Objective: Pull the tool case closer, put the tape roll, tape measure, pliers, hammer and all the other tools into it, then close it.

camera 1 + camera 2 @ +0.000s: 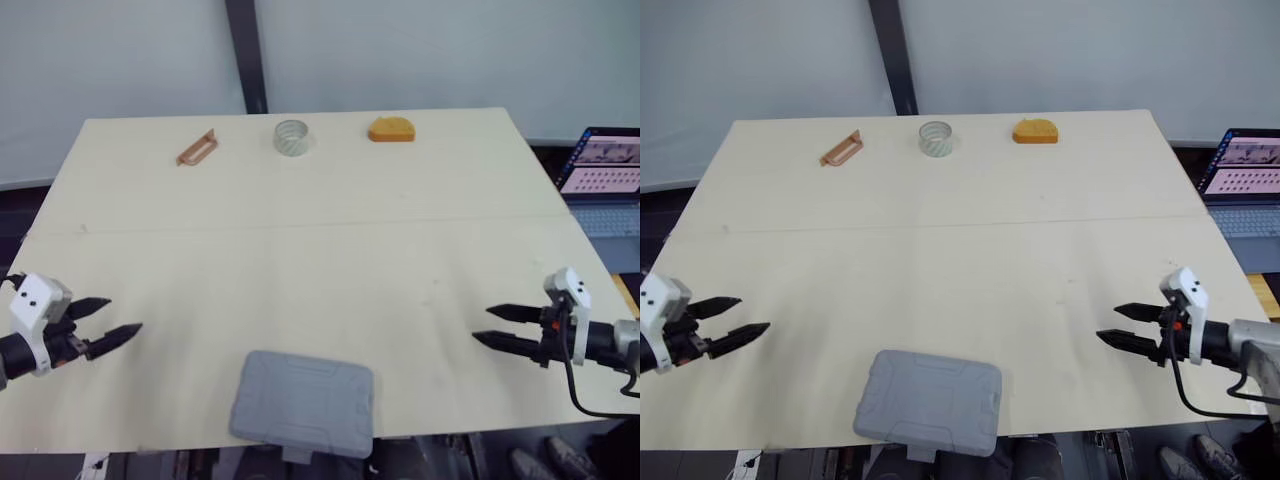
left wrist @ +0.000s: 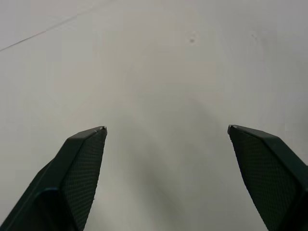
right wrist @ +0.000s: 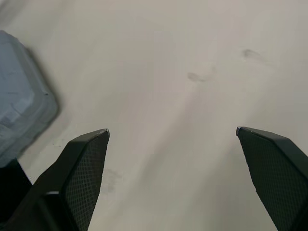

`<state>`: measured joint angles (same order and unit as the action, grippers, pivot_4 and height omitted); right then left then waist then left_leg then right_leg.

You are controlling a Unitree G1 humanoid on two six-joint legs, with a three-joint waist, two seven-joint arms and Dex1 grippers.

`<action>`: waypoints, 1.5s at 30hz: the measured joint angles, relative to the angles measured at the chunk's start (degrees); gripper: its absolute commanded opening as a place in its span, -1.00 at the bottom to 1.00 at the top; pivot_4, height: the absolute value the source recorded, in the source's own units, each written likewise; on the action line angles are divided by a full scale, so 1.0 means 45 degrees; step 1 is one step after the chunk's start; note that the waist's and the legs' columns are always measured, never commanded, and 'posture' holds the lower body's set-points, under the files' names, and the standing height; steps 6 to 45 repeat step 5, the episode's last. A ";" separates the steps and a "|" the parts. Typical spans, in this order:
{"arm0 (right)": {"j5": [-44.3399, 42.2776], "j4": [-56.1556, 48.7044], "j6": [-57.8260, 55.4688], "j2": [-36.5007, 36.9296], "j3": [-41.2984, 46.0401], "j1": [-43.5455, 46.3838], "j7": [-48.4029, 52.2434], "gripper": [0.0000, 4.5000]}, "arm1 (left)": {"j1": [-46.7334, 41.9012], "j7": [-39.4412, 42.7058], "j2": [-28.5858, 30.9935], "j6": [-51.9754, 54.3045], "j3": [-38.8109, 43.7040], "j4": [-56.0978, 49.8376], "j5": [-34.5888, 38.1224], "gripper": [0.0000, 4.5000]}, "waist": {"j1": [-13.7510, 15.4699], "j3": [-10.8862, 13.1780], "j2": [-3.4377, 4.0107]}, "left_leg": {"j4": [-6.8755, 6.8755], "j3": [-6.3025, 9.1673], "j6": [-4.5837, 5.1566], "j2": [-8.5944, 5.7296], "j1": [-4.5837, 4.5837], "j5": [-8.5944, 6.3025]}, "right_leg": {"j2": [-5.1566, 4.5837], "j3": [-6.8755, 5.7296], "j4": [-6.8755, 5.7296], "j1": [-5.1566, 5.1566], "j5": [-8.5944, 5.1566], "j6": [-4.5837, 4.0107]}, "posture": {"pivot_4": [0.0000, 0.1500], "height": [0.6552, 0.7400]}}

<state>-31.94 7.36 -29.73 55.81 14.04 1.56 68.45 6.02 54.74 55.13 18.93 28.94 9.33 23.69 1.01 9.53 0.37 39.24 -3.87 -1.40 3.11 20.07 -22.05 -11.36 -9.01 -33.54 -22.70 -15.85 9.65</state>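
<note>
Pale wood made the table (image 1: pixel 330 260), the largest thing in the scene, and it carried all the objects of the task. The grey plastic tool case (image 1: pixel 303 401) lay flat and closed at the middle of the near edge, with its front side a little over that edge. Beyond the right edge, off the table, a laptop (image 1: pixel 605 168) stood with a lit screen.

The left gripper (image 1: pixel 124 313) hovered near the left edge and the right gripper (image 1: pixel 481 324) near the right edge. Both pointed inward, each with its fingers spread apart and nothing between them. Both were well apart from the case.

Along the far edge there were three small things in a row: the orange tape measure (image 1: pixel 391 130) toward the right, the pale tape roll (image 1: pixel 293 137) in the middle, and a thin brown tool (image 1: pixel 197 148) toward the left, which I could not identify.

As the case was already close, I judged that the pulling step was about finished and no tool was packed yet. The next move probably called for opening the lid, and then a long reach to the far edge.
</note>
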 measured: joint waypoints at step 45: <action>0.0148 0.0540 0.0651 -0.0040 0.0002 -0.0021 0.0154 1.00 | -0.0526 0.0250 0.0011 -0.0446 -0.0396 0.0684 -0.0322 0.98 | -0.0276 0.0004 -0.0002 | -0.0004 -0.0002 -0.0001 0.0001 0.0000 0.0000 | -0.0001 -0.0004 -0.0002 0.0000 0.0003 0.0006 | 1.00 1.00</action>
